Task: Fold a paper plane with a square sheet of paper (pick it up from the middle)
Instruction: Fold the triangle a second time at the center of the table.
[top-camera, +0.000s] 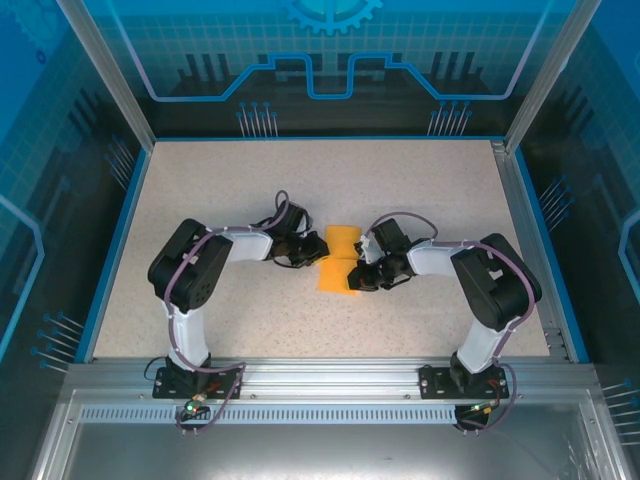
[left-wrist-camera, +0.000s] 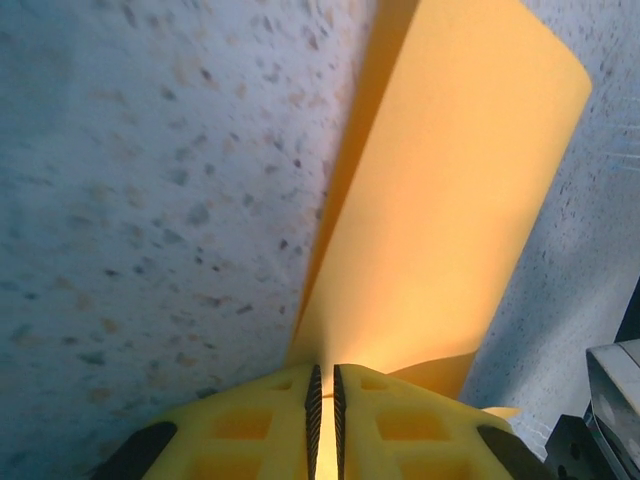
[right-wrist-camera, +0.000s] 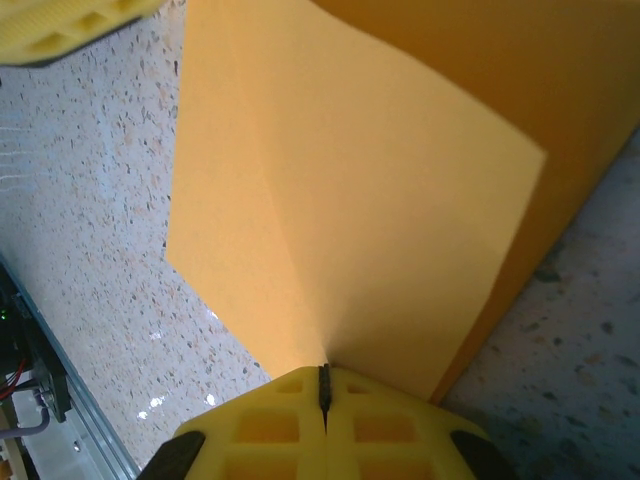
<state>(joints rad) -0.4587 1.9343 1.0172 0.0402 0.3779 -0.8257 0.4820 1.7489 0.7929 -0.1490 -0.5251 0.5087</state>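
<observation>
Early fold step: left gripper part open at, and right gripper pinching, the square sheet of paper, bowed up mid-table; next likely needs the edges aligned before creasing.

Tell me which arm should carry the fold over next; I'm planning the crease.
Probably right: the right fingers pinch the sheet where a faint crease ends, its flap lifted off the table. The left fingers are part open at the opposite edge, not yet an anchor.

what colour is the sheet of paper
Plain orange-yellow; the square sheet of paper shows best in the right wrist view.
</observation>
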